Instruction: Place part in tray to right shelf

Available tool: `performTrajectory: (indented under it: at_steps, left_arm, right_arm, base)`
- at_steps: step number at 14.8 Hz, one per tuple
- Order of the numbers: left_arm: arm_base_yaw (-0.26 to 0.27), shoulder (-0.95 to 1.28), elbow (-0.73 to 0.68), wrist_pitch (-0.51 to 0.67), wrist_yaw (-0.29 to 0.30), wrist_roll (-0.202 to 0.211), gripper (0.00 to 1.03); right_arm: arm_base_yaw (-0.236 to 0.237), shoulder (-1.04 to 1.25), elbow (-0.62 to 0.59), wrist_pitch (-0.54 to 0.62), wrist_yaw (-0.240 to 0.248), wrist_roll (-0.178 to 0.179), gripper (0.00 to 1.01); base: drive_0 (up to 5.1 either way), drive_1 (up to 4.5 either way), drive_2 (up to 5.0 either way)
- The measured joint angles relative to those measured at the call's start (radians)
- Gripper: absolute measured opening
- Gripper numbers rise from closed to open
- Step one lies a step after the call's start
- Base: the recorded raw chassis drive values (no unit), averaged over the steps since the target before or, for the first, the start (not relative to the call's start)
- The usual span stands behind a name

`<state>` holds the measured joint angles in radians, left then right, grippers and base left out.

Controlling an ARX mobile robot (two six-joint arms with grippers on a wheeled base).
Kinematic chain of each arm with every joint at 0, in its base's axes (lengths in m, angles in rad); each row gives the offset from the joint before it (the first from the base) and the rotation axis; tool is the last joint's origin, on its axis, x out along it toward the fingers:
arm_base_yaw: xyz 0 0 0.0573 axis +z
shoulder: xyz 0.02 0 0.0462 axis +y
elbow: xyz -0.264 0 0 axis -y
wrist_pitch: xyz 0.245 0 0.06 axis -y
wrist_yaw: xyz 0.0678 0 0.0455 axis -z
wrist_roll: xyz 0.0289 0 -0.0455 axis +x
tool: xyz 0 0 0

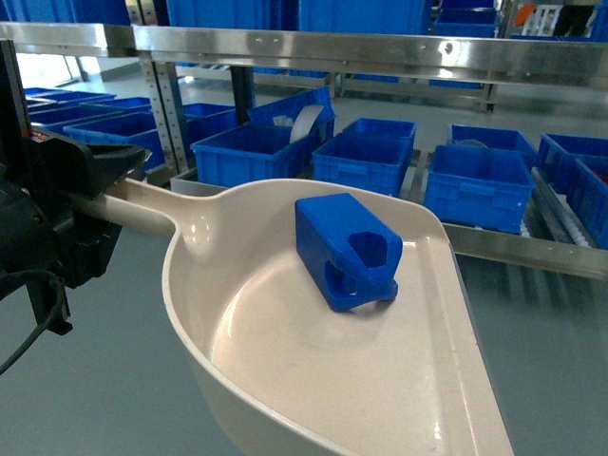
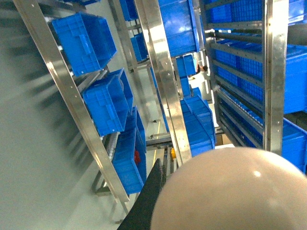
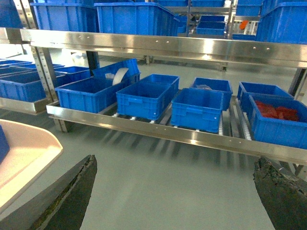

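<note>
The cream-white tray [image 1: 285,380] hangs in mid-air in the head view, its handle running left into my left gripper [image 1: 112,190], which is shut on it. The blue part [image 1: 344,250] lies on its side in the tray's bowl, octagonal hole facing front right. In the left wrist view the tray's rounded back [image 2: 230,191] fills the lower right beside one black finger [image 2: 148,196]. My right gripper [image 3: 175,191] is open over bare grey floor, with nothing between its fingers and the tray's lip [image 3: 29,153] to its left. The right shelf's steel front rail [image 1: 532,255] is behind the tray.
Blue ribbed crates [image 1: 369,161] stand in rows on the shelf's roller level, one [image 3: 276,112] holding red pieces. An upper steel rail [image 1: 380,52] crosses above them. Grey floor [image 3: 168,163] lies in front of the rack. More racks with crates [image 2: 103,103] show in the left wrist view.
</note>
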<state>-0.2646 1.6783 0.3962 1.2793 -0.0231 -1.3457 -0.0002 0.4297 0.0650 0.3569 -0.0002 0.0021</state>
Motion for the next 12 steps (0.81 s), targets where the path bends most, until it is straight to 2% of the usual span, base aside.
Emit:
performTrajectory:
  at_steps: [12]
  left_arm:
    - [0.000, 0.000, 0.000, 0.000, 0.000, 0.000, 0.12]
  right_arm:
    - [0.000, 0.000, 0.000, 0.000, 0.000, 0.000, 0.98]
  base:
    - [-1.6, -1.60, -1.6]
